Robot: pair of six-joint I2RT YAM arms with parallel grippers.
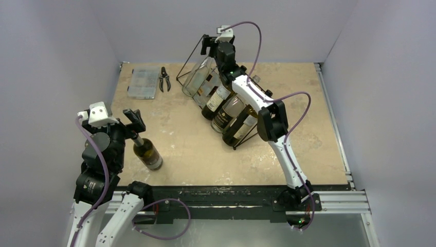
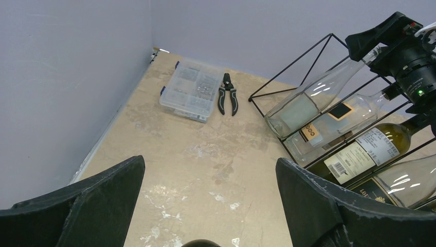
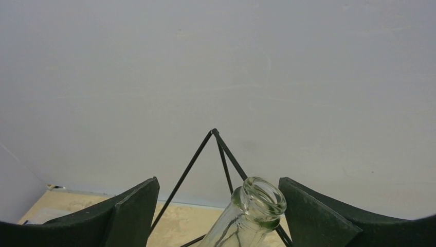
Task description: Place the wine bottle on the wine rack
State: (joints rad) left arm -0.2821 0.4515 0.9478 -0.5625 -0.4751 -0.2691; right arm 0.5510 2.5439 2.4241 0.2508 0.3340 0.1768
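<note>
Over the top view: left gripper (image 1: 133, 121) at the neck of the dark green glass wine bottle (image 1: 149, 154), which stands well apart from the black thin-wire wine rack (image 1: 190, 57). Right gripper (image 1: 210, 45) is at the rack's far end.

Left wrist: fingers (image 2: 92, 206) wide apart, bottle top (image 2: 200, 243) between them with no contact seen, rack (image 2: 291, 66) ahead-right.

Right wrist: fingers (image 3: 128, 211) wide apart, the mouth of a clear glass bottle (image 3: 262, 198) between them, untouched.
</note>
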